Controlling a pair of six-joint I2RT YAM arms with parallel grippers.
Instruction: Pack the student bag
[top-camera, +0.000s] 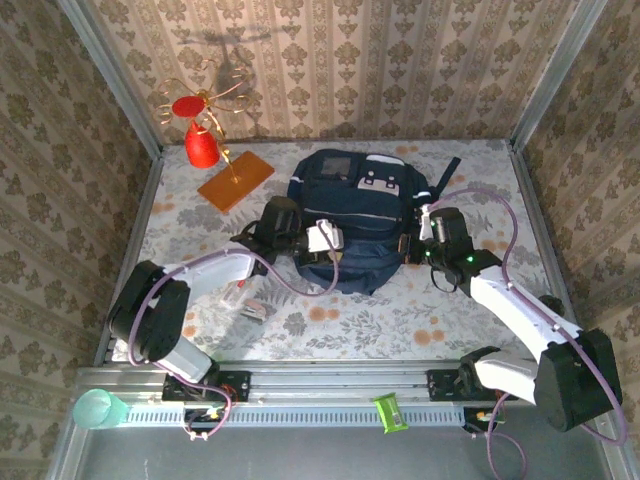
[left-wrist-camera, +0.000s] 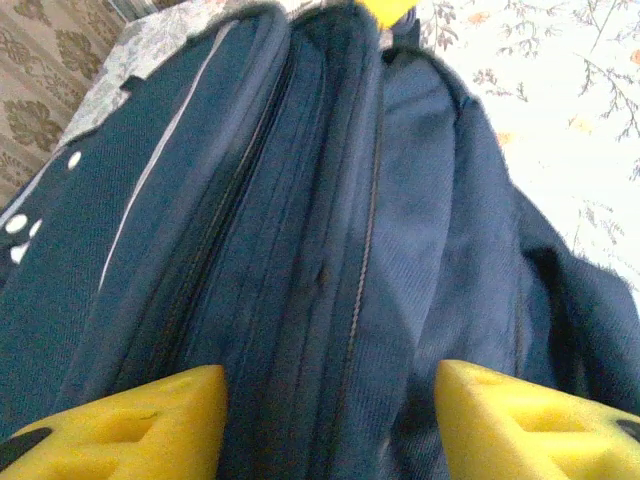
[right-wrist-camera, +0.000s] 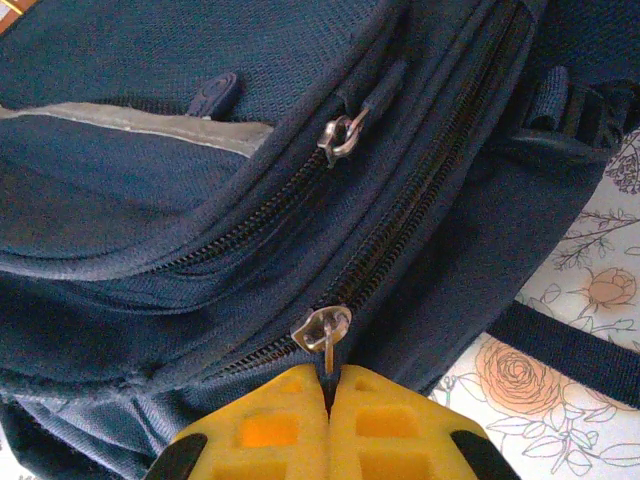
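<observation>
1. student bag lies flat mid-table, between the 2 grippers.
2. left gripper at the bag's left edge, fingers spread apart, gripping nothing.
3. right gripper at the bag's right side, fingers pressed together, pinching 1 zipper pull.
</observation>
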